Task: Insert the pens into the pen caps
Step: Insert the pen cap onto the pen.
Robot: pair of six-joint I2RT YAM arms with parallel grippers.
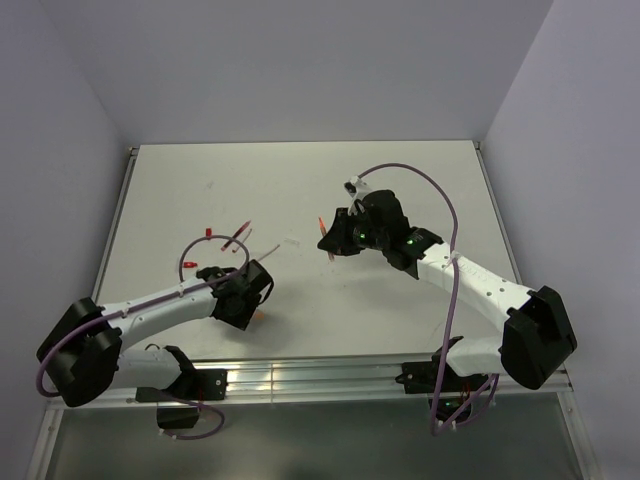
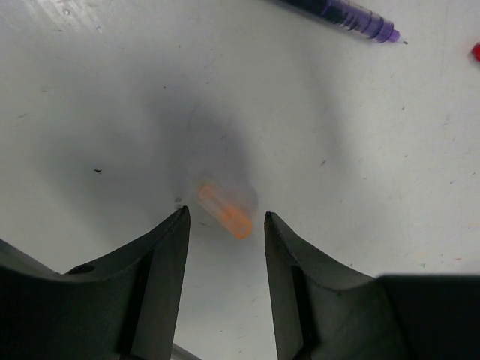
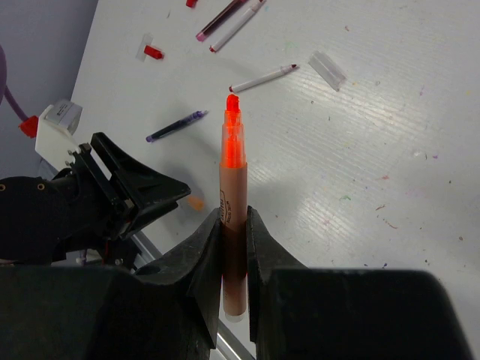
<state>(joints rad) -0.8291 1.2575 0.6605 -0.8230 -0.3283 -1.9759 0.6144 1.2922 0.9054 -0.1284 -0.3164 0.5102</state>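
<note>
My left gripper (image 2: 225, 218) is open and empty, low over the table. A small orange pen cap (image 2: 223, 210) lies on the table just past its fingertips, between their lines. From above, this cap (image 1: 260, 316) shows beside the left gripper (image 1: 252, 297). My right gripper (image 3: 233, 217) is shut on an orange pen (image 3: 232, 161), whose bare orange tip points away, held above the table. In the top view the right gripper (image 1: 335, 235) is at mid-table. The left gripper (image 3: 139, 196) and the cap (image 3: 196, 202) also show in the right wrist view.
A purple pen (image 3: 176, 126), a thin red-tipped pen (image 3: 262, 78), a clear cap (image 3: 328, 69), a red cap (image 3: 153, 52) and two more pens (image 3: 229, 16) lie on the white table (image 3: 375, 150). The purple pen (image 2: 345, 13) lies beyond the left gripper. The table's front rail (image 1: 300, 378) is near.
</note>
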